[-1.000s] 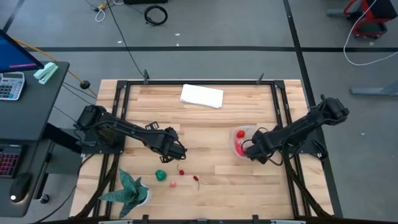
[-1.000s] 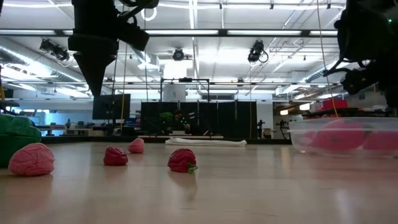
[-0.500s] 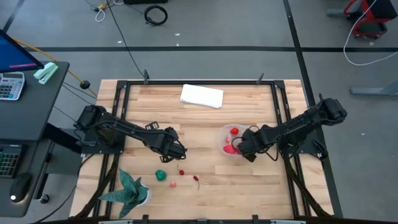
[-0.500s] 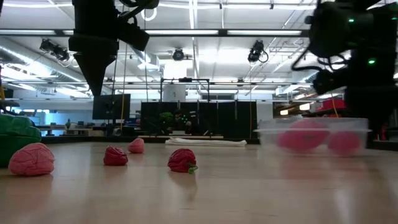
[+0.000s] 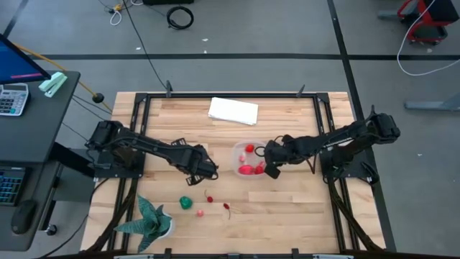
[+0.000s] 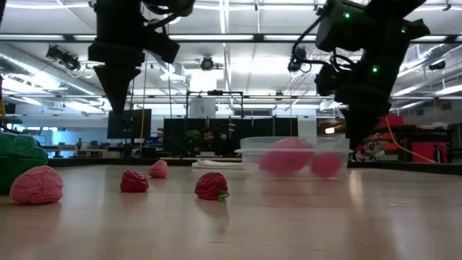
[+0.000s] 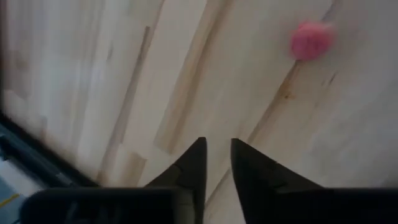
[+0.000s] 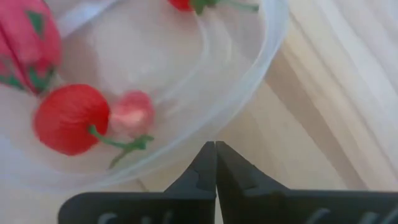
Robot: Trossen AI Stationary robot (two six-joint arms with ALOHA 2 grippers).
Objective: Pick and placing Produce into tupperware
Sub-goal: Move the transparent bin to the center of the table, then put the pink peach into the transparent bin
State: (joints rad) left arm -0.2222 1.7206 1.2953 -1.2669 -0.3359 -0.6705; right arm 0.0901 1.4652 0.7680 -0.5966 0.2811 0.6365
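The clear tupperware (image 5: 246, 160) stands on its base near the table's middle and holds several red and pink produce pieces (image 8: 62, 118). My right gripper (image 5: 269, 162) is shut, level with the tupperware's right side. More produce lies on the wood toward the near edge: a green piece (image 5: 185, 203), two red bits (image 5: 210, 198) and a pink bit (image 5: 200, 212). My left gripper (image 5: 209, 173) hovers above the table just left of the tupperware, its fingers a narrow gap apart, touching nothing. A pink bit (image 7: 309, 40) shows past its fingers. My right gripper meets the tupperware's rim on its right side (image 8: 231, 118) with the tips of its shut fingers (image 8: 208, 163). The fingers point steeply down, the arm coming from the table's right. The tupperware stays flat on the table; whether the tips pinch the rim or only push it does not show.
A white folded cloth (image 5: 233, 111) lies near the far edge. A spiky teal plant (image 5: 151, 219) stands at the near left corner. Black frame rails (image 5: 327, 137) run along the table's sides. Bare wood lies between the tupperware and the near right corner.
My right gripper has moved toward the table's left with its fingers shut. The tupperware has slid along the table with it, from near the right rail to the table's middle, staying upright with the produce inside.
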